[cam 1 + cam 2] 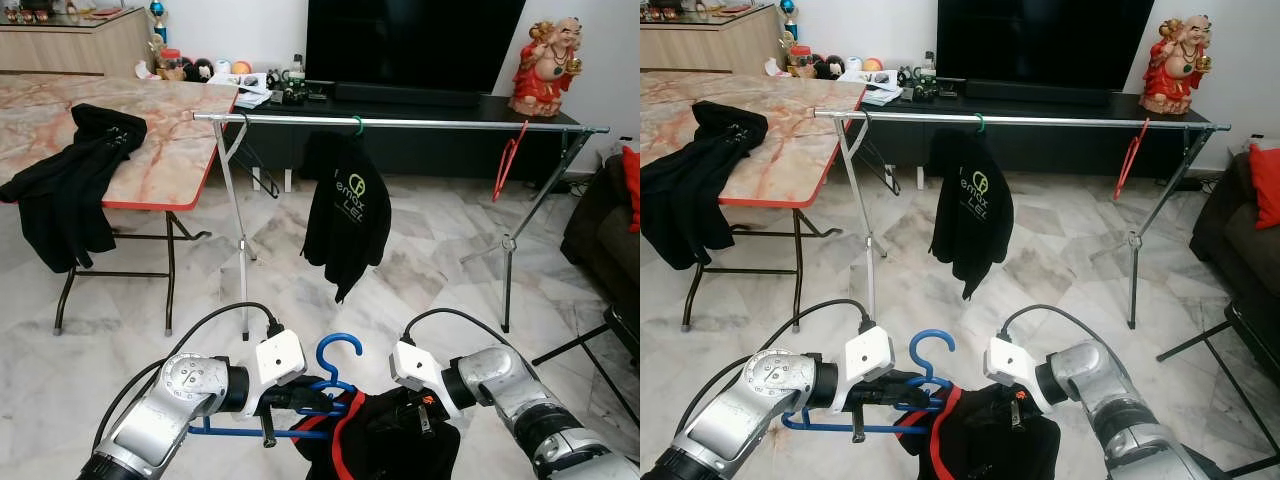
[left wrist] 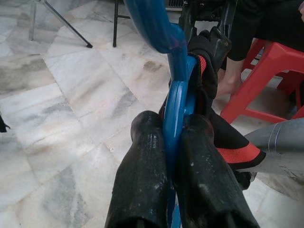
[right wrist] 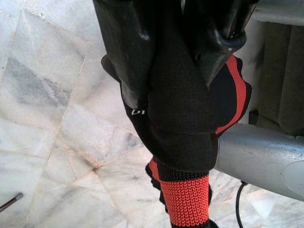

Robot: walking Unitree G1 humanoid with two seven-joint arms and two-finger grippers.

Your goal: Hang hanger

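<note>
Bottom centre of the frame: your left gripper (image 2: 173,142) pinches the blue plastic hanger (image 1: 335,375); your right gripper (image 3: 175,61) clamps the black, red-trimmed garment (image 3: 183,137) draped on it.

A clothes rail (image 1: 420,122) runs across the room ahead, its left end just beside the right edge of a table (image 1: 150,150). A jacket (image 1: 345,215) hangs from the rail left of its middle, and an empty hanger (image 1: 508,160) hangs near its right end. Another jacket (image 1: 70,185) lies over the table's front edge. Behind the rail stands a low cabinet (image 1: 500,105) with a television (image 1: 410,45) on it and a figurine (image 1: 545,65) at its right end. Nearest, low down, the left gripper (image 1: 300,400) and right gripper (image 1: 405,410) hold a hanger (image 1: 335,355) and a garment (image 1: 375,440) between them, before the rail.
</note>
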